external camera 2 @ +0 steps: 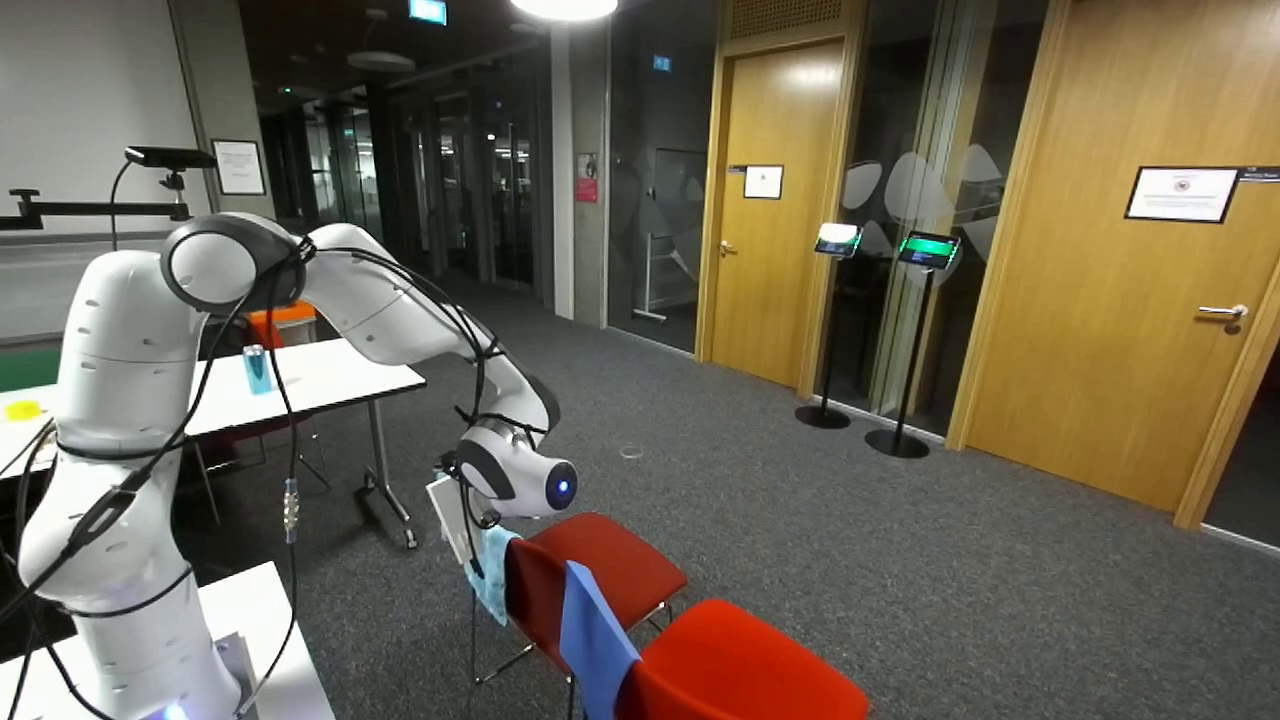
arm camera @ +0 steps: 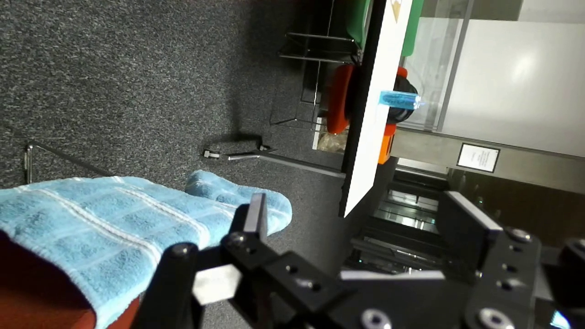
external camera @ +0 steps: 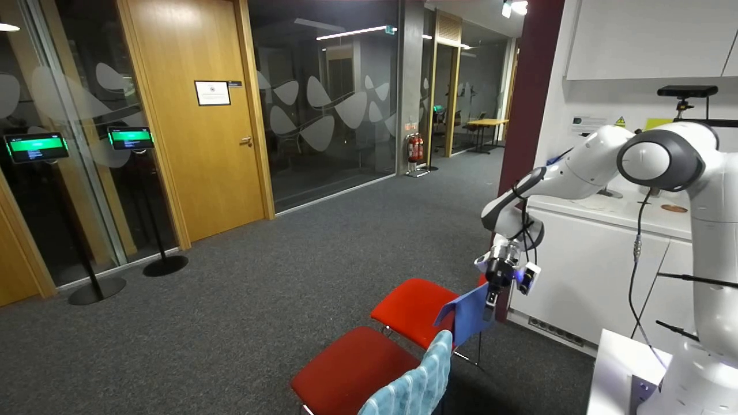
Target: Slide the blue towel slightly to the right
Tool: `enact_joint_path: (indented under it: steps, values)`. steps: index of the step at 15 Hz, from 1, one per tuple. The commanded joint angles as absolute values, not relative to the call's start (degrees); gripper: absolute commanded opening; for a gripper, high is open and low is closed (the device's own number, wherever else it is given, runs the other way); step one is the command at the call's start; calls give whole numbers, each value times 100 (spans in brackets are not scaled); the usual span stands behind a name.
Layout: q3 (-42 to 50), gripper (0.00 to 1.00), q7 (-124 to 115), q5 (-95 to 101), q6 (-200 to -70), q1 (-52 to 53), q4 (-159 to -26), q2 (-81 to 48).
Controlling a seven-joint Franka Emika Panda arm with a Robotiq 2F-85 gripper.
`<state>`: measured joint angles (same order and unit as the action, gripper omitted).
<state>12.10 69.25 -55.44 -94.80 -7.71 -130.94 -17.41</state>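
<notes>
The blue towel [external camera: 471, 316] hangs over the back of a bright red chair; it also shows in an exterior view [external camera 2: 597, 640]. It is out of view in the wrist view. My gripper [external camera: 490, 305] points mostly sideways and overlaps the towel's right edge in that exterior view. In the wrist view my gripper [arm camera: 361, 217] is open, its fingers wide apart with nothing between them. The left finger overlaps the end of a light teal cloth [arm camera: 151, 214]; I cannot tell whether they touch. In the other exterior picture the arm hides the fingers.
The light teal cloth [external camera 2: 492, 575] hangs on a dark red chair [external camera 2: 605, 560] beside the bright red chair [external camera 2: 760, 660]. A white table [external camera 2: 320, 375] with a blue can [external camera 2: 257, 369] stands behind. White cabinets [external camera: 588, 265] stand beyond the arm.
</notes>
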Motion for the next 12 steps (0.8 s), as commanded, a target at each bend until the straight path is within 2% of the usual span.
enact_joint_path:
  steps: [1,5,12]
  values:
    - [1067,100,6900,-5509,-9496,-915,-13073,-1741]
    - [981,100,6862,-5474,-9702,-822,-13064,-1724]
    - [883,100,7063,-5457,-9517,-994,-12659,-2477]
